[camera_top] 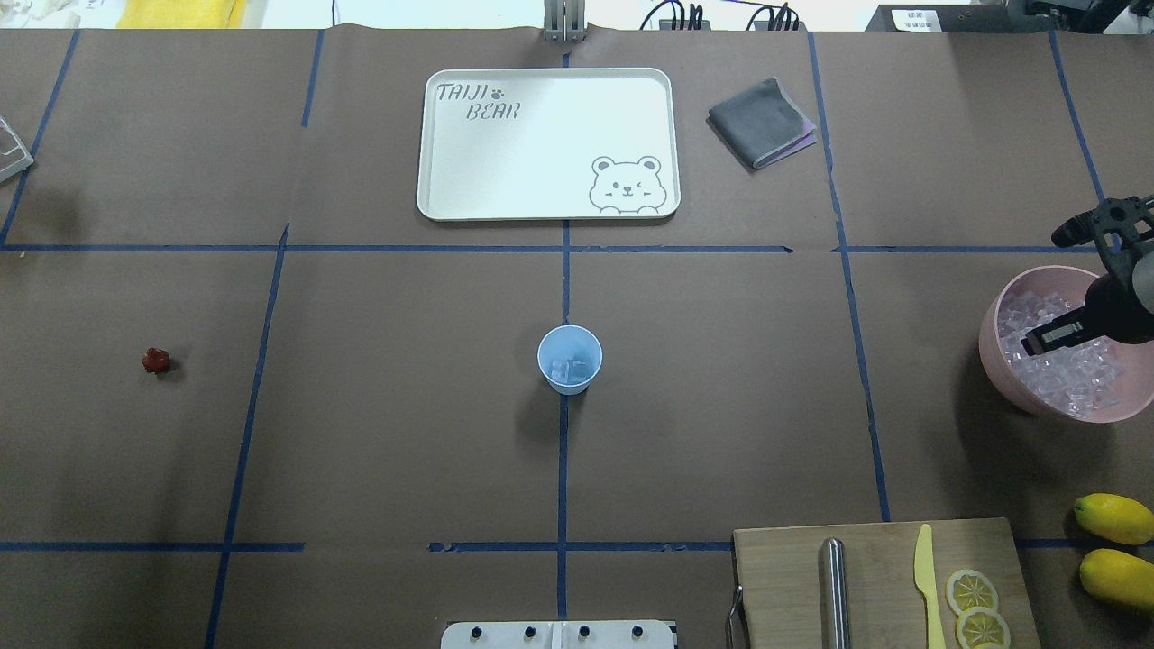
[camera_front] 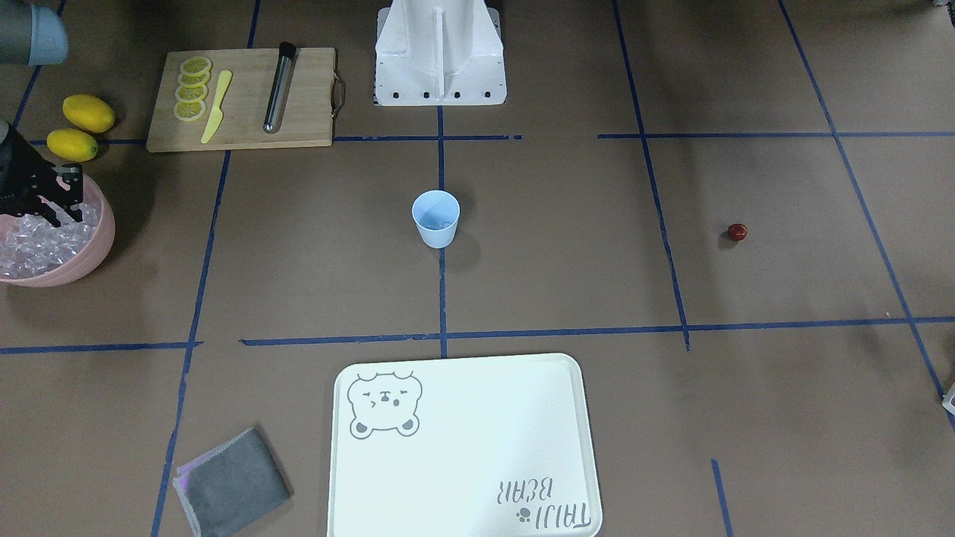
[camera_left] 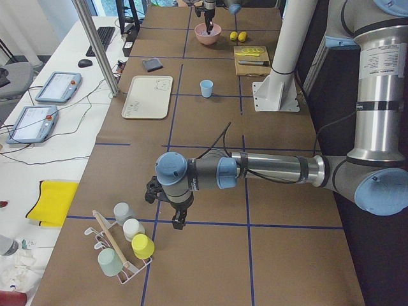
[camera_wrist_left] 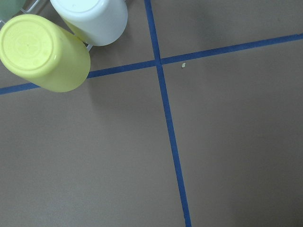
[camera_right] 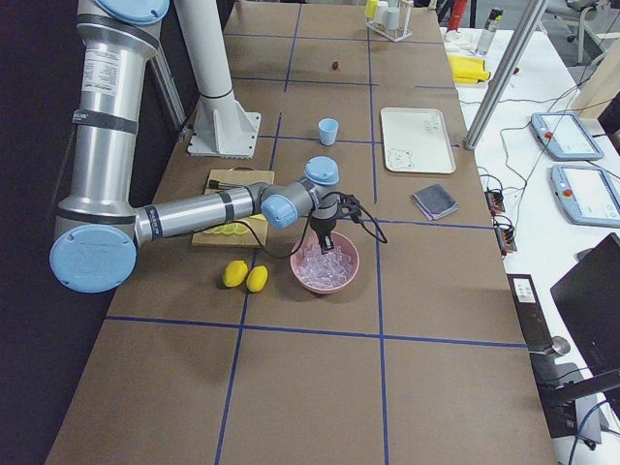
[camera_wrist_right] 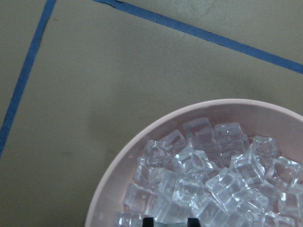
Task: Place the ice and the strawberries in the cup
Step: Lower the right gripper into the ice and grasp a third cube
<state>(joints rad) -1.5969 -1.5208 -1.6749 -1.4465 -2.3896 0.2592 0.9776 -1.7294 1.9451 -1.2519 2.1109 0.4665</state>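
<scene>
Ice (camera_wrist_right: 213,184) in pink bowl (camera_wrist_right: 106,189), directly beneath R gripper (camera_wrist_right: 170,221); jaws a narrow gap apart at cube level, gripping or not: cannot tell. Cup (camera_top: 569,359), w/ some cubes inside, well apart toward counter ctr.

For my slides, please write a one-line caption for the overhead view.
Right gripper over the pink bowl of ice; blue cup at table centre; strawberry far to its left.
</scene>
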